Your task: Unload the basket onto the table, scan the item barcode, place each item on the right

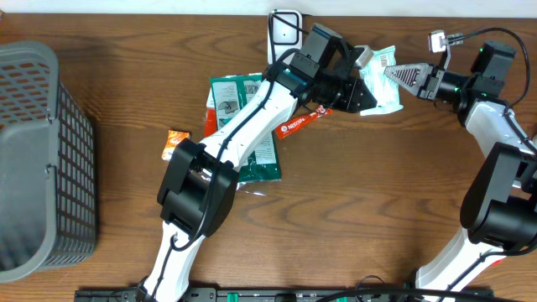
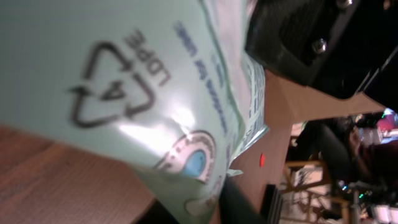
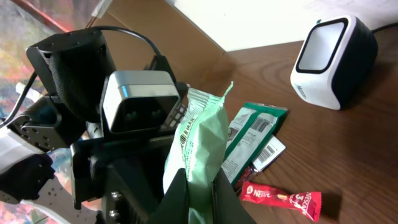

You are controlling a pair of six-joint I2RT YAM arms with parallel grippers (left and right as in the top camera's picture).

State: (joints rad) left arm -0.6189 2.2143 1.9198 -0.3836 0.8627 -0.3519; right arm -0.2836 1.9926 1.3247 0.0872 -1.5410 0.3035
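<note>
Obs: right gripper (image 3: 200, 190) is pinching the right long edge of the pale green plastic pouch (image 3: 202, 134), with its jaws closed flat on the film. The pouch is hanging clear of the brown wooden table (image 1: 352, 218), between the two arms and to the right of the white box-shaped scanner with a dark window (image 1: 285, 27). The left gripper (image 1: 361, 94) is sitting against the pouch's other long edge. Its wrist view is filling with printed film (recycling triangle) and its fingers are out of sight, so I cannot tell whether it is gripping or letting go.

Judgement: the two-arm hold is probably serving to pass the pouch from the left gripper to the right.

Orientation: the long axis is running front to back, across the line between the grippers. In the right wrist view the pouch is standing edge-on with its top seam upward. The barcode strip (image 3: 185, 134) is lying near the pouch's far end, on the right gripper's side, not squarely at the scanner window.

Judgement: the pouch is needing a turn toward the scanner.

The dark green foil packets (image 1: 243, 126) and the red wrapped bar (image 1: 300, 126) are lying on the table, uninvolved.
</note>
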